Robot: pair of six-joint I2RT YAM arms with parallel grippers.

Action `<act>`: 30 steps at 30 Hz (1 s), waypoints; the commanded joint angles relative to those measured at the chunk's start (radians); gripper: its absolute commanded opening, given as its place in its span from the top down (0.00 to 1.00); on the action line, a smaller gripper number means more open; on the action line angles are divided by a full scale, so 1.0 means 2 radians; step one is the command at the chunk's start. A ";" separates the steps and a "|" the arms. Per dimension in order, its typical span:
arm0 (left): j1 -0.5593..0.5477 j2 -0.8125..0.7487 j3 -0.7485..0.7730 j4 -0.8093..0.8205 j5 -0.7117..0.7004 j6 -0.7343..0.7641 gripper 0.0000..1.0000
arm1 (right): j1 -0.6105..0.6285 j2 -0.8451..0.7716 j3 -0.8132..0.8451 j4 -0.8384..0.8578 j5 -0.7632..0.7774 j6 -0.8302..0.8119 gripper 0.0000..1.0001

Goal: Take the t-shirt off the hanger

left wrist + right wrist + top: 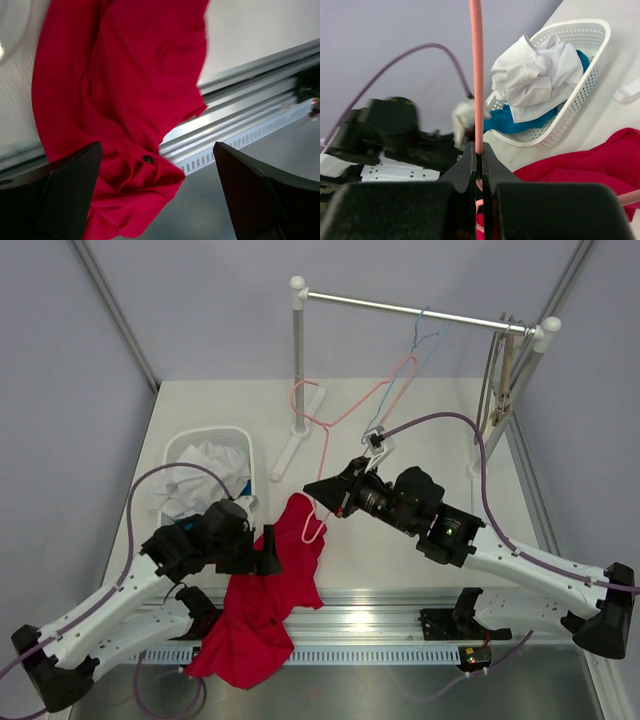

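Observation:
The red t-shirt (262, 605) lies crumpled at the table's front edge and hangs over the rail. It fills the left of the left wrist view (125, 100) and shows in the right wrist view (580, 165). The pink wire hanger (326, 455) stands tilted, its lower end at the shirt's top. My right gripper (328, 496) is shut on the hanger's rod (476, 75) and holds it up. My left gripper (270, 558) is at the shirt's left side. Its fingers (65, 195) stand wide apart, with shirt cloth beside the left one and nothing gripped.
A white basket (237, 435) with white and blue clothes stands at the left, also in the right wrist view (592, 70). A clothes rail (400, 308) with a blue hanger (425, 332) stands at the back. The metal rail (400, 605) runs along the front.

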 commanded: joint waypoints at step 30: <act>-0.168 0.066 -0.068 0.137 -0.187 -0.137 1.00 | -0.002 -0.132 -0.027 0.001 -0.055 -0.040 1.00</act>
